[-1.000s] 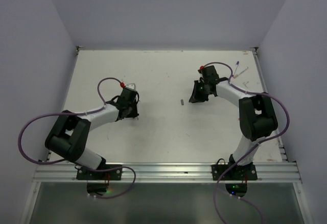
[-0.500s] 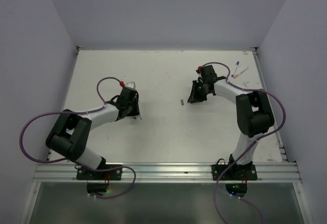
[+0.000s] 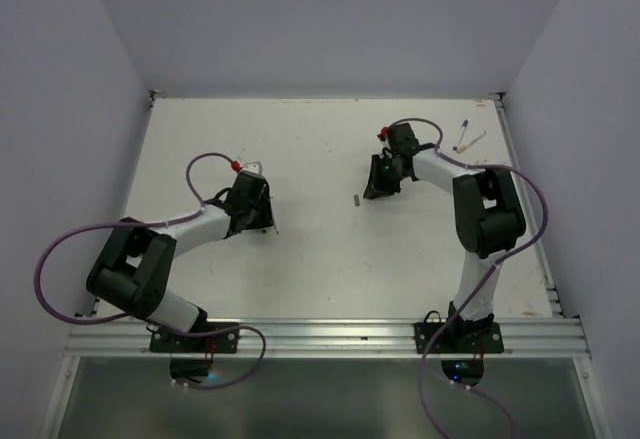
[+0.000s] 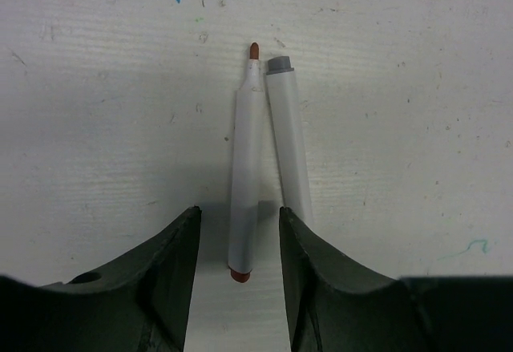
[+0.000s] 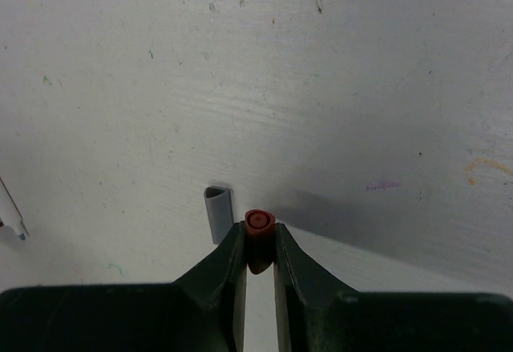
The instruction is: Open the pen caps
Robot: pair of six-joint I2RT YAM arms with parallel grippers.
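In the left wrist view two white pen barrels lie side by side on the table. One has a bare red tip [image 4: 246, 167] and lies between my left gripper's [image 4: 239, 225] open jaws, touching neither. The other, with a grey end [image 4: 288, 143], runs just past the right finger. My right gripper [image 5: 260, 233] is shut on a dark red pen cap [image 5: 260, 222], held just above the table. A grey pen cap [image 5: 217, 212] lies loose just left of it. From above, the left gripper [image 3: 262, 221] is left of centre and the right gripper [image 3: 372, 191] beside the grey cap [image 3: 356, 199].
More pens [image 3: 466, 137] lie at the back right near the table's edge, and one pen end [image 5: 10, 214] shows at the left border of the right wrist view. White walls close in the table on three sides.
The left gripper's jaws have spread and let go of the red-tipped pen, which now lies on the table. The right gripper has shifted a little left with the red cap.
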